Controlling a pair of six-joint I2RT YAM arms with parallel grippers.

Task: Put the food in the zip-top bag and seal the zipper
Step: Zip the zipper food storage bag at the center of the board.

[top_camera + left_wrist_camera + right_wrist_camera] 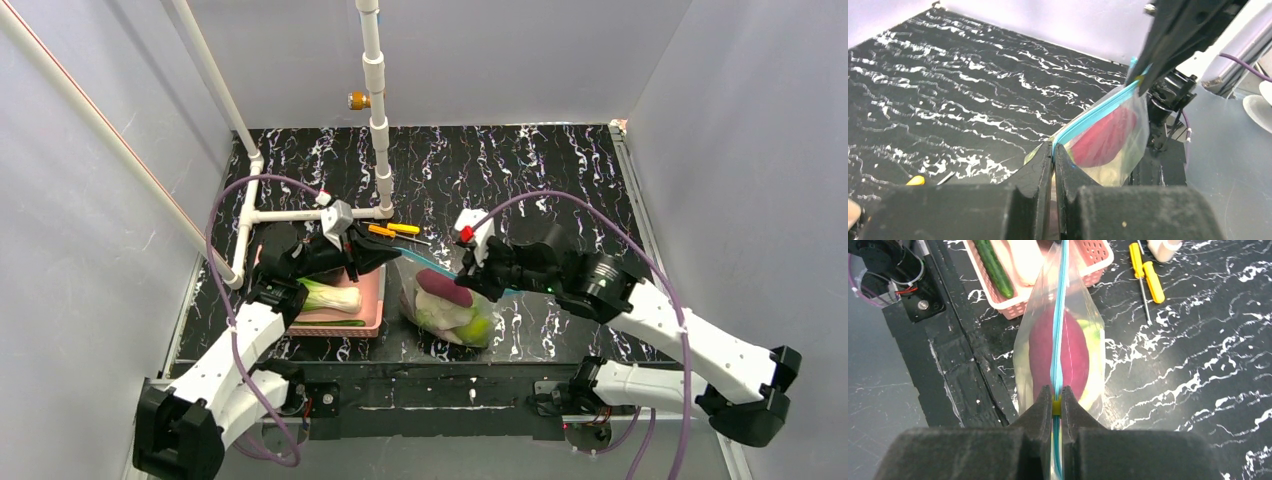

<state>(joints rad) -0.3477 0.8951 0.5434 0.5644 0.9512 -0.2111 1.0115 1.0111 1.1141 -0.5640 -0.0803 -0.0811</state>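
**Loaded bag stretched between two pinches: watch for a slip**

You are holding the zip-top bag up over the tabletop, just to the right of the pink basket. Each end effector is clamped shut on the zipper: the left end effector on the left end, the right end effector partway along, at the yellow slider.

The zipper's long axis is running straight from one pinch to the other, left to right across the tabletop. The strip is facing up and the bag body is hanging below it. I cannot tell whether its bottom is resting on the tabletop.

The dark red-purple piece and the other food are weighing on the thin strip, so it could slide out of either pinch. Pulling your arms further apart risks tearing the strip free. Easing them together is likely to let it bow and gape.
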